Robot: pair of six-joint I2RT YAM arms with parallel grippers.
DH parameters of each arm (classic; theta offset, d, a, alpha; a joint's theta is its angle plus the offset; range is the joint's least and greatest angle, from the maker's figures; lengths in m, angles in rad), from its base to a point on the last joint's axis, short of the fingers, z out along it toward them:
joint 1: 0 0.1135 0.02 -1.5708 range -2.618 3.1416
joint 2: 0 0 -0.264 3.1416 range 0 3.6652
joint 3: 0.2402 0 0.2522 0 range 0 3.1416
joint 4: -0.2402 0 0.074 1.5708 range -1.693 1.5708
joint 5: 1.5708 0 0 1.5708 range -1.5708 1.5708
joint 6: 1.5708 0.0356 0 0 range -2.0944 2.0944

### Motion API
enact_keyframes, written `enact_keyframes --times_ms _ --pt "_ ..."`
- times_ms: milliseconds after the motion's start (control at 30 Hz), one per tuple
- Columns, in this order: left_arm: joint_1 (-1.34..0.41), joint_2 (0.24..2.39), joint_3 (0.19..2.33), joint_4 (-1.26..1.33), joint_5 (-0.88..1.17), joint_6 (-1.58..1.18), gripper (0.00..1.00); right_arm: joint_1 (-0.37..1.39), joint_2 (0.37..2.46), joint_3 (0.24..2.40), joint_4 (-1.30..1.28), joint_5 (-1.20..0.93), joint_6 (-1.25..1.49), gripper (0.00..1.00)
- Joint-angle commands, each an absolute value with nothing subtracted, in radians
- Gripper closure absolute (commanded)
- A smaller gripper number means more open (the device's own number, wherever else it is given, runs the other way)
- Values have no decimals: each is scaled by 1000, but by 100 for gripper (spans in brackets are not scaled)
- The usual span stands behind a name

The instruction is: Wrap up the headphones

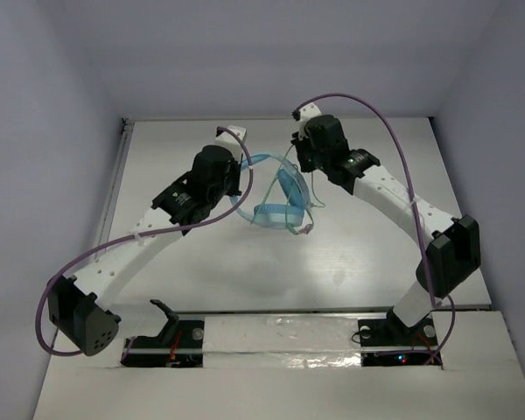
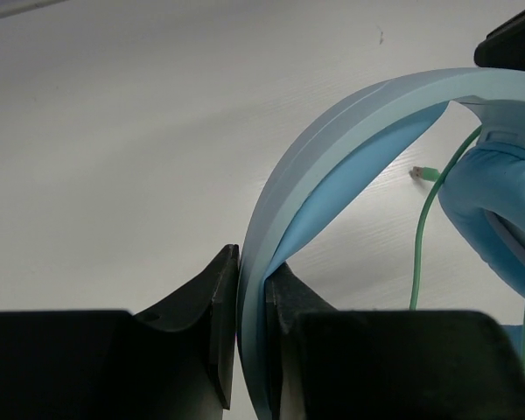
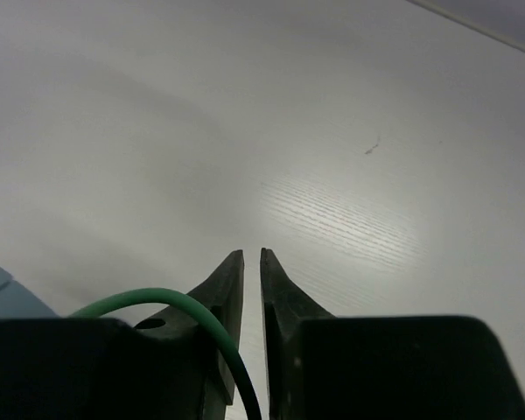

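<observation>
While biting edge-on onto the headband (image 2: 332,144) of the headphones (image 1: 273,213), reaches the left gripper (image 2: 252,262) up and to the right from the near-left base, elbow folded low at the near-left corner, forearm slanted toward table centre. Clamped on the band, one pad flat against each face, no gap showing. Keeps the headphones mid-table, between the two wrists, just right of the left gripper; lifted clear of the table.

In left wrist view, sweeps the band's arc up and away to the right, pale outer face on top, padded inner face down-right, ending at an ear cup (image 2: 494,219) by the right edge. In top view, lays the long axis roughly left to right, from left gripper toward the right one.

Right side: comes in from the near-right base, elbow by the right table edge, forearm slanted back-left, right gripper (image 3: 252,254) at the far side of the headphones. Fingers all but together, only a thin slit at the tips. Green cable (image 3: 162,294) curving over the left finger and dropping into the slit low down; whether actually pinched, cannot tell.

Around: more cable hanging past the cup, plug (image 2: 423,173) out on the white table (image 1: 367,254) beyond the band. Purple arm cables (image 1: 390,133) arching over both forearms, apart from the headphones
</observation>
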State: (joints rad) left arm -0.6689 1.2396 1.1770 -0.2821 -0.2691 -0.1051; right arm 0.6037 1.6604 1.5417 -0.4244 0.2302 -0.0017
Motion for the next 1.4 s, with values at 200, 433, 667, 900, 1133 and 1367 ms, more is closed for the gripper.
enact_keyframes --times_ms 200,433,667,900,1133,1367 --pt "-627 1166 1319 -189 -63 -167 100 433 1546 1281 72 -244 192 71" --pt "-546 1169 1331 -153 81 -213 100 400 1569 1148 271 -454 267 67" --pt "-460 1167 1364 -129 147 -261 100 400 1600 1031 440 -535 370 70" --pt "-437 1184 1413 -107 147 -298 100 400 1678 948 578 -609 463 74" --pt "-428 1201 1394 -28 166 -374 100 400 1729 899 739 -618 549 81" --pt "-428 1215 1427 -46 172 -376 100 400 1703 835 776 -497 514 55"
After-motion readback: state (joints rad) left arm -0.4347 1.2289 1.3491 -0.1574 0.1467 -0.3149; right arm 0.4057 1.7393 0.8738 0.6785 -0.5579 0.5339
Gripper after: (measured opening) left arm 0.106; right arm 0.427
